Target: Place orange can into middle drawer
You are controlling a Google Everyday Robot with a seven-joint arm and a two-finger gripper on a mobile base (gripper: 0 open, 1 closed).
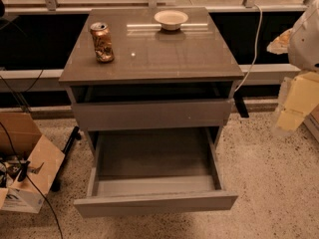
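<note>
The orange can [102, 42] stands upright on the left part of the grey-brown cabinet top [164, 56]. The middle drawer [155, 203] is pulled far out toward me, and its shallow tray shows nothing inside. Above it is the other plain grey drawer front [152, 114], which is shut. My gripper [293, 108] hangs at the far right edge of the view, higher than the drawer fronts. It is well to the right of the cabinet and far from the can, and it holds nothing that I can see.
A shallow cream bowl [171, 19] sits at the back of the cabinet top. An open cardboard box [27, 156] with cables lies on the speckled floor at the left. A white cable [257, 39] hangs behind the cabinet's right side. A window ledge runs behind.
</note>
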